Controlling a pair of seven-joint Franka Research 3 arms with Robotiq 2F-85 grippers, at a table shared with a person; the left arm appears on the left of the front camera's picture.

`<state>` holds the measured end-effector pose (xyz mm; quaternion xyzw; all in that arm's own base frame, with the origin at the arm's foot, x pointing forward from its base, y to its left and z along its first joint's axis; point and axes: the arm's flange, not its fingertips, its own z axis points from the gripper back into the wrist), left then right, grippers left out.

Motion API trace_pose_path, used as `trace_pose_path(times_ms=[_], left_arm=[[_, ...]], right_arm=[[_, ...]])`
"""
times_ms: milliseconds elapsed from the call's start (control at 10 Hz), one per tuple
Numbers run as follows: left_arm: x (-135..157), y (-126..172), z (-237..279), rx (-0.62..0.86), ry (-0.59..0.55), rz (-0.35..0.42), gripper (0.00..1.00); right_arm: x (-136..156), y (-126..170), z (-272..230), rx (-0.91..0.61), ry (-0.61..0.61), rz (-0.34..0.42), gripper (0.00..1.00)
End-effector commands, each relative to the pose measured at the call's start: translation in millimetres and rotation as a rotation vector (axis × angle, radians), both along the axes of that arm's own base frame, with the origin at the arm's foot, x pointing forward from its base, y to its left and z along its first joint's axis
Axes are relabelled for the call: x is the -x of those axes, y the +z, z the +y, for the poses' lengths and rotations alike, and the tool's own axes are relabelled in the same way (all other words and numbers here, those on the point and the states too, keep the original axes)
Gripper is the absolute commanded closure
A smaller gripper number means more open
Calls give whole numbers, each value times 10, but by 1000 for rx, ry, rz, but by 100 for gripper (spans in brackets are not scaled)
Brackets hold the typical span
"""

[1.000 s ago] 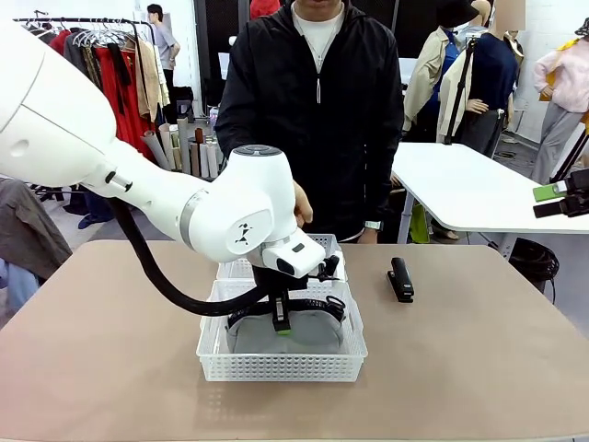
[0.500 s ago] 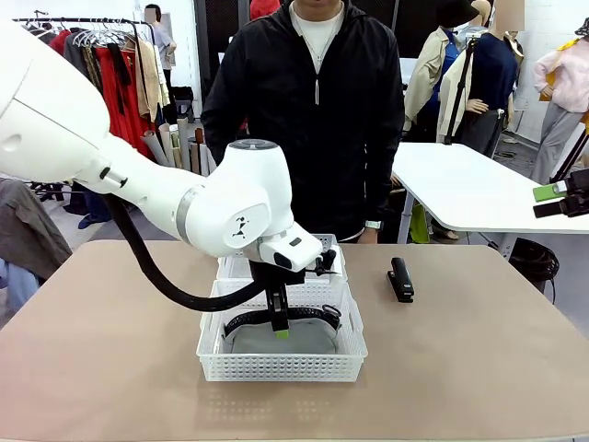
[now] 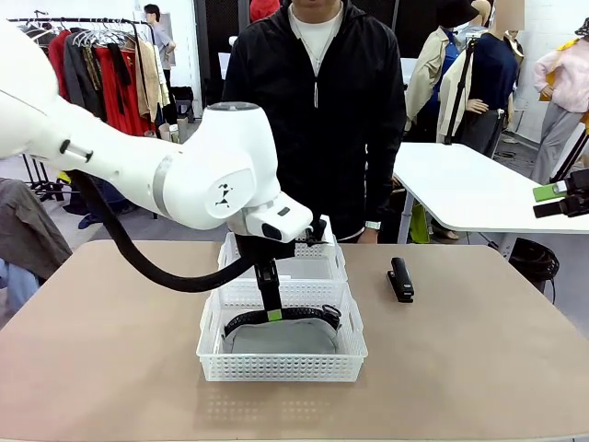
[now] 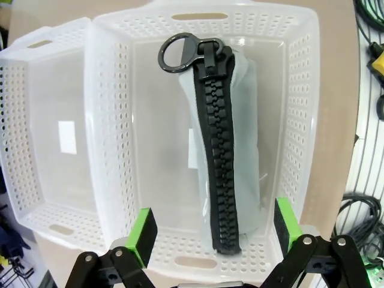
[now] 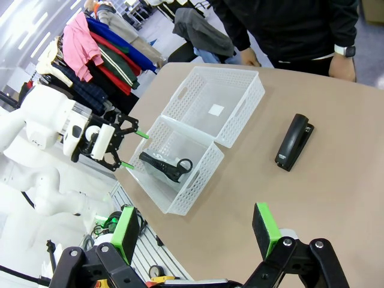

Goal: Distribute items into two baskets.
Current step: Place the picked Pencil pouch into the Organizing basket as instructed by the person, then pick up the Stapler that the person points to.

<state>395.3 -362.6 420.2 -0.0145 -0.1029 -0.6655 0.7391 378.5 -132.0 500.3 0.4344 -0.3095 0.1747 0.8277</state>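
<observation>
Though wide apart, both jaws empty

A garment workshop with a robot test table: a rack of hanging clothes (image 3: 110, 64), fabric rolls (image 3: 189, 143) and a white worktable (image 3: 460, 193).

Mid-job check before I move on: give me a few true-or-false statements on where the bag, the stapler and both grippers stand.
The grey bag lies in the near basket. True.
The stapler sits in the far basket. False: it lies on the table, to the robot's right of the baskets.
The left gripper has its jaws shut on the grey bag. False: they stand open above it, holding nothing.
The far basket holds nothing. True.
The right gripper has open jaws. True.
</observation>
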Motion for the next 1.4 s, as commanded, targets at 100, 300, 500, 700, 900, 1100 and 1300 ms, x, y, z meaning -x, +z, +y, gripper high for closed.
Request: trace_pose_path(times_ms=[100, 300, 500, 700, 900, 1100, 1300], left_arm=[[97, 73, 119, 11, 17, 1, 0], [22, 58, 28, 7, 7, -6, 0], [22, 58, 28, 7, 7, -6, 0], [22, 58, 28, 7, 7, -6, 0], [22, 58, 28, 7, 7, -6, 0], [22, 58, 28, 7, 7, -6, 0], [22, 58, 28, 7, 7, -6, 0]], right_arm=[[9, 15, 17, -12, -1, -3, 0], [9, 15, 17, -12, -1, -3, 0], [9, 15, 17, -12, -1, -3, 0], [9, 15, 17, -12, -1, -3, 0], [9, 15, 17, -12, -1, -3, 0], [9, 15, 17, -12, -1, -3, 0], [9, 15, 17, -12, -1, -3, 0]])
